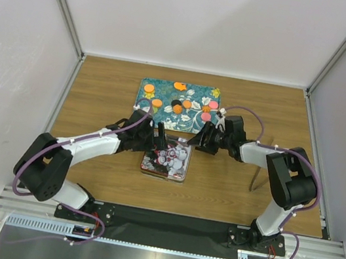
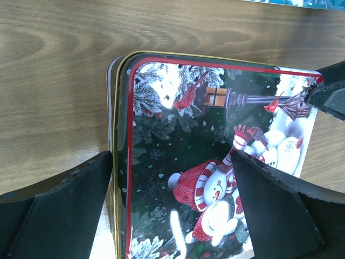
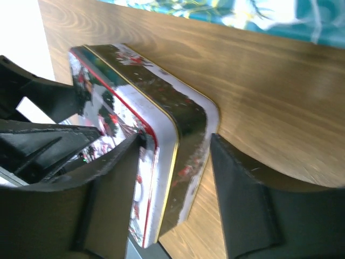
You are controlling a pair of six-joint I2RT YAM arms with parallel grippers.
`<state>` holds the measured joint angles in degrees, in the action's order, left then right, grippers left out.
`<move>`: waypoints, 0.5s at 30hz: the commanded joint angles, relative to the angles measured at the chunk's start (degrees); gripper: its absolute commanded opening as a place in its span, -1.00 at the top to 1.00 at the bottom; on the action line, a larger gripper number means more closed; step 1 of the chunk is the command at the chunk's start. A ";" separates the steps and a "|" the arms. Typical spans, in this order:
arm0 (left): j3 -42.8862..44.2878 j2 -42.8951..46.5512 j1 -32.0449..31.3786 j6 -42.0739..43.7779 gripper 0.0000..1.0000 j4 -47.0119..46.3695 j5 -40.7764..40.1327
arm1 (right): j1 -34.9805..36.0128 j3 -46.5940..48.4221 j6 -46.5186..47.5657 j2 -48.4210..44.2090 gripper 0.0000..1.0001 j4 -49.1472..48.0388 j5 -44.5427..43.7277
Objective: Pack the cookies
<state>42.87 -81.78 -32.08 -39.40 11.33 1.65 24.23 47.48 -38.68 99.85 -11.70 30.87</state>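
The cookies [image 1: 148, 88], small orange, pink and black discs, lie scattered on the teal flowered tray [image 1: 167, 86] at the back centre. In front of it sits a closed tin [image 1: 177, 165] with a snowman lid [image 2: 215, 108]. My left gripper [image 2: 171, 156] is open wide and straddles the tin's left edge, one finger over the table and one over the lid. My right gripper [image 3: 175, 137] is open around the tin's far right corner [image 3: 183, 113], one finger on the lid and the other beside the side wall. Neither gripper holds a cookie.
White enclosure walls with aluminium posts close in the wooden table on three sides. A thin dark rod [image 1: 254, 178] lies right of the tin, beside my right arm. The tray's near edge [image 3: 242, 13] lies just beyond the tin.
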 commanded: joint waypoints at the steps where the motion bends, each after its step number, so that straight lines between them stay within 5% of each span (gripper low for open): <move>1: -0.24 -0.84 -0.09 1.17 -0.96 0.54 -0.60 | 1.35 -0.02 0.44 3.59 -0.14 -0.51 -4.06; 8: -2.96 0.56 -0.53 -0.94 -0.96 -1.75 0.55 | 0.65 -2.92 -0.35 5.00 0.34 -2.53 -4.07; 15: -2.97 5.57 -0.53 -1.65 -1.00 -1.14 -0.85 | -0.50 0.15 2.28 3.34 0.38 1.77 -3.80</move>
<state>39.86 -78.96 -32.10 -40.91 9.02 1.45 24.21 47.27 -40.36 101.19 -17.30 32.36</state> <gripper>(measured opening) 0.994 0.394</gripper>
